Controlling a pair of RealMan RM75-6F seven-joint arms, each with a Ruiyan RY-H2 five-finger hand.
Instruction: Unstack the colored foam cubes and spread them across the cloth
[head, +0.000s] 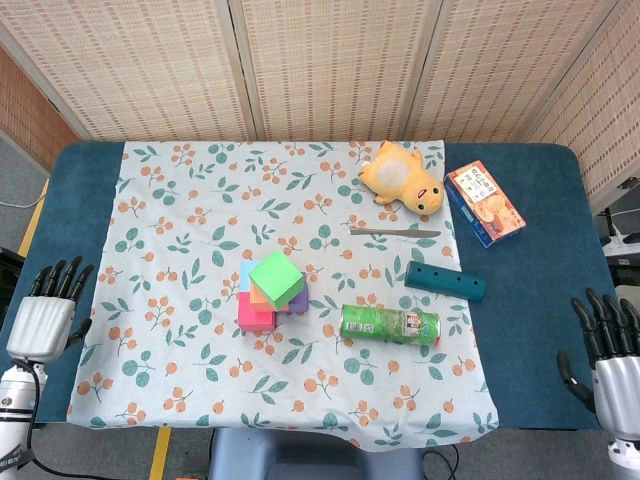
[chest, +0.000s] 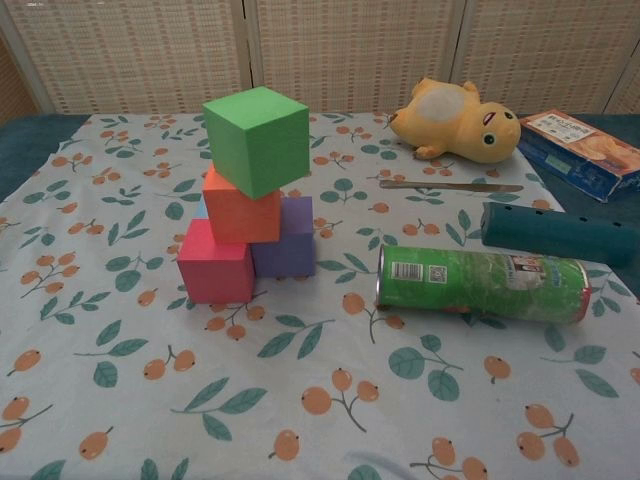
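Evidently nothing is begun: the stacked foam cubes sit mid-cloth beside the green can (chest: 482, 284), green foam cube (chest: 256, 138) topmost on the orange one (chest: 240, 212). Left hand (head: 42, 312) and right hand (head: 612, 362) wait empty, fingers apart, at the table's edges. Next, one must reach in and lift the green cube.

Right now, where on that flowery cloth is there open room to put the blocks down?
The cloth's left side, between its edge and the block stack, is bare, as is the near strip below the stack and green can. The far right is crowded: plush toy, knife, teal bar.
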